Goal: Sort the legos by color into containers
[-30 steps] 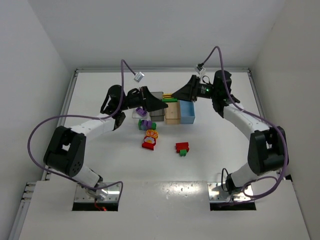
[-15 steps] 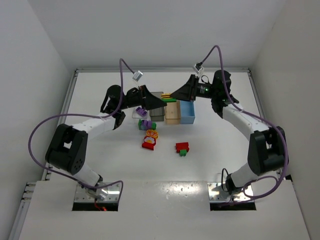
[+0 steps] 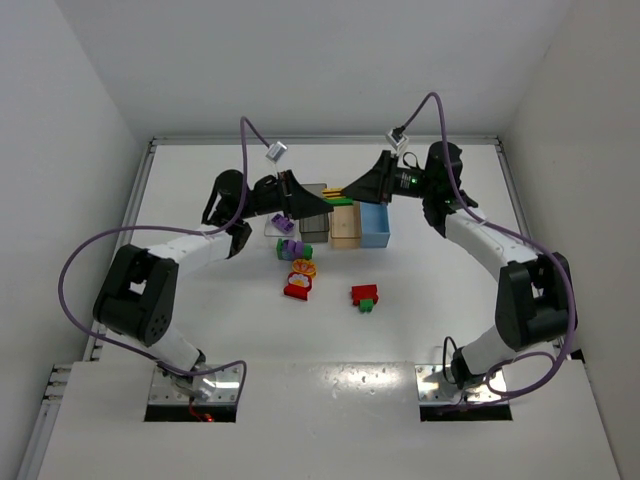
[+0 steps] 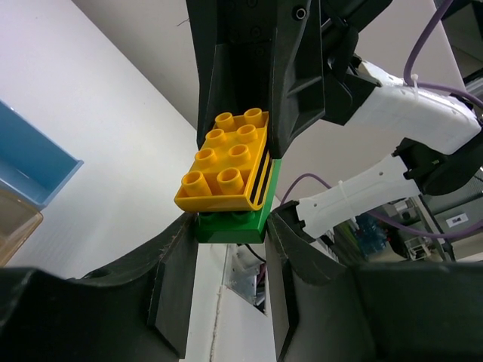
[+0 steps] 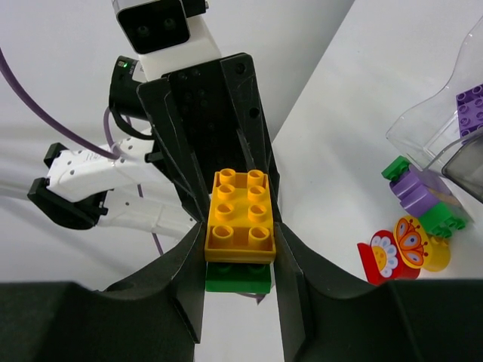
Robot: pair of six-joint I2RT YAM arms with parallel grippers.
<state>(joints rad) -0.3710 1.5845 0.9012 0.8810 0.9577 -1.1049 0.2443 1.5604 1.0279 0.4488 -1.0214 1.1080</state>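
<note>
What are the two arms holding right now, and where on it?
The yellow-on-green lego stack, held from both ends: left fingers clamp its sides at one end, right fingers at the other.

i count four bins, two of my own grippers, the left gripper and right gripper, one yellow brick and one green brick between them, and two loose red pieces.

— What's different from a second ago?
— The left end effector has shut. Its fingers were spread wide; now they press the sides of the yellow-and-green brick pair.
— Anything else?
— The left arm has shifted slightly, its purple cable moving a touch leftward.
</note>
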